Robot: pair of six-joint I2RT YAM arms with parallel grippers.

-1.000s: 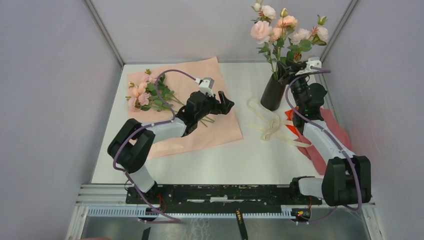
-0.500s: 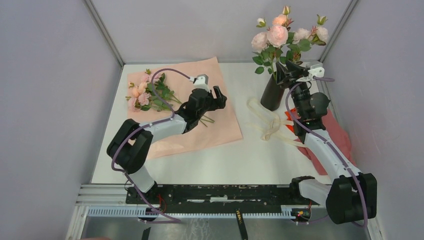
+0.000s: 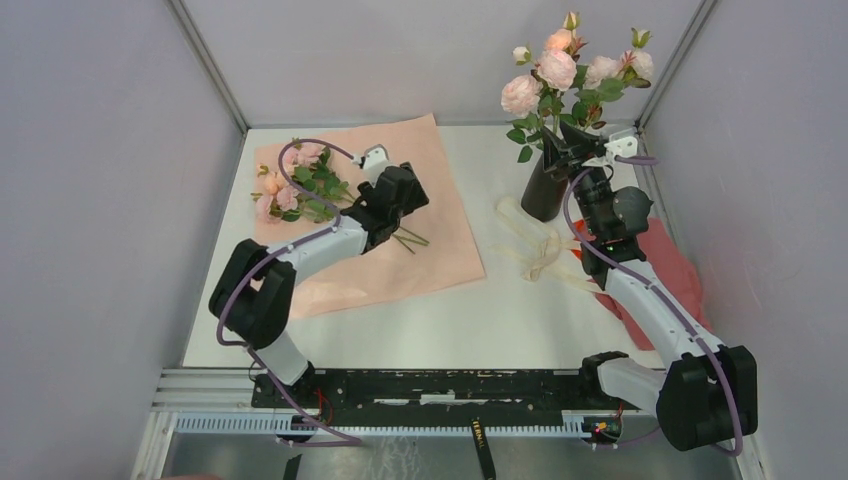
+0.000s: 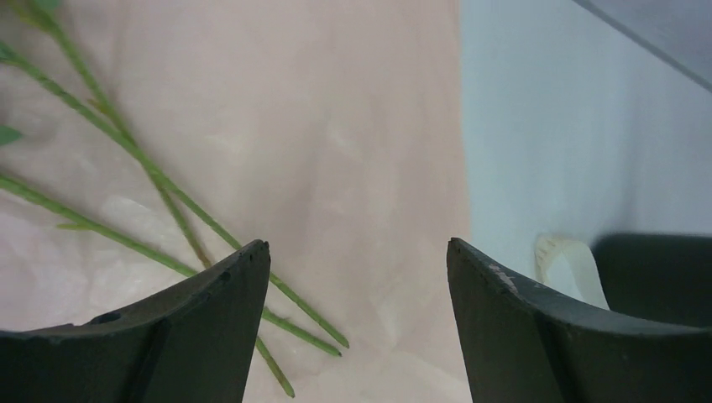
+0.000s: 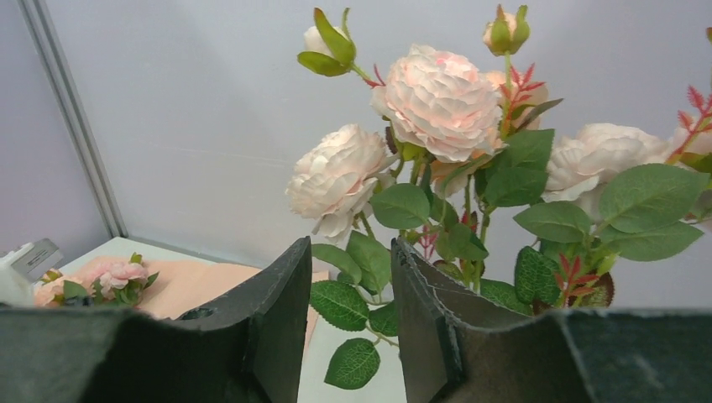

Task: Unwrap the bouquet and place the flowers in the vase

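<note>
Top view first: the left gripper (image 3: 398,196) hovers over the flattened pink wrapping paper (image 3: 440,250). A small bunch of loose flowers (image 3: 295,185) lies on that paper just off to its left, and their thin green stems (image 3: 410,238) poke out on the side of the gripper nearest the arm bases. Over on the other side, the right gripper (image 3: 562,152) sits right at the mouth of the black vase (image 3: 543,195), and the roses (image 3: 560,70) stand up straight above it. The cream ribbon (image 3: 535,250) lies on the table (image 3: 450,310) a bit left of that gripper and nearer the arm bases, and a red cloth (image 3: 672,262) is under its arm. In the left wrist cam the left gripper (image 4: 359,245) has its fingers spread wide with nothing between them, just bare paper underneath. The stems run in from the left and pass under the left fingertip, and a curl of ribbon peeks out next to the right finger. In the right wrist cam the right gripper (image 5: 353,243) is only partly closed, with a narrow gap. The roses and leaves are directly ahead of and above the fingertips, and some leaves show through the gap. Honestly can't tell whether a stem is actually pinched in there. Way off past its left finger you can see the loose flowers on the paper.
</note>
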